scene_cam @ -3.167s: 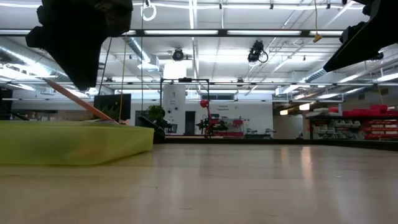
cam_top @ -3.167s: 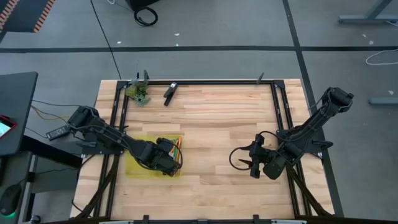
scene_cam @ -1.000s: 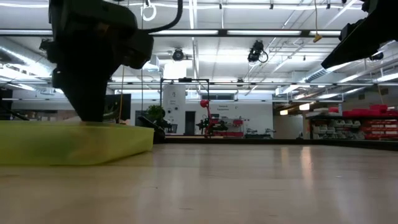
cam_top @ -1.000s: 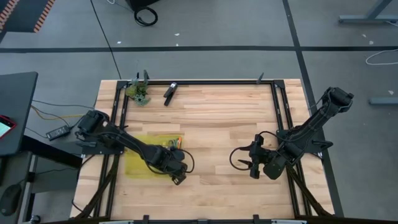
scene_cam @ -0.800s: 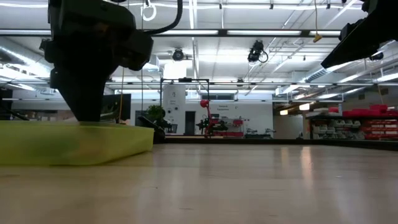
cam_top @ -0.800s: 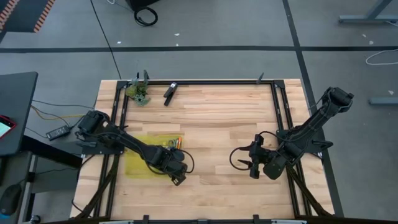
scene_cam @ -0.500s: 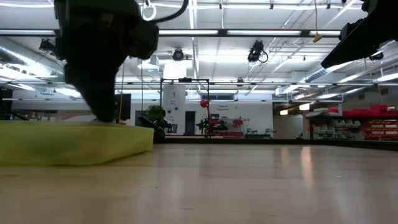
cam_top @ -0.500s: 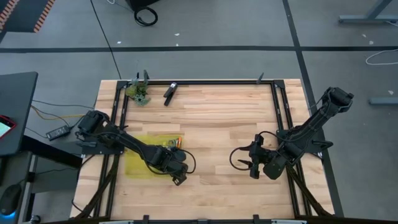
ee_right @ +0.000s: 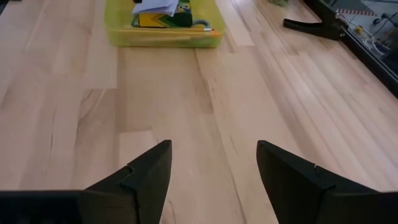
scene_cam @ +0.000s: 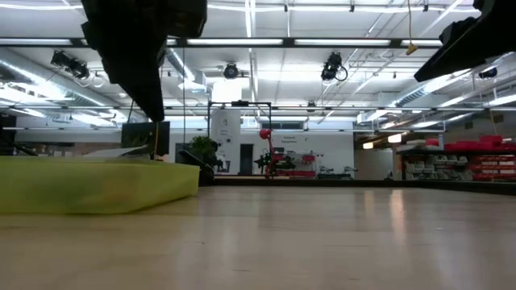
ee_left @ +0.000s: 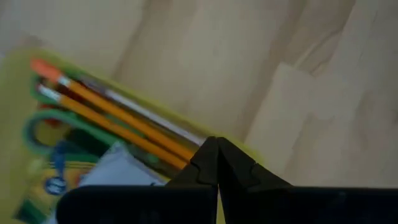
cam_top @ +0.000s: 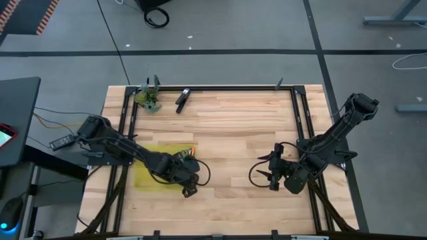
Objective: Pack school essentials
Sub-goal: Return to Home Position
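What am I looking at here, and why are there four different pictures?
These are two robot arms working at a wooden table. One picture looks straight down from above, one looks level across the tabletop, and two come from small cameras on the arms' wrists. Each arm ends in a two-fingered tool. The left tool is shut, holds nothing, and hangs near the edge of a yellow box. Its wrist camera shows orange pencils and green-handled scissors inside that box. The right tool is open and empty over bare wood. At the table's far edge, outside the box, lie a black oblong object and a green leafy clump.
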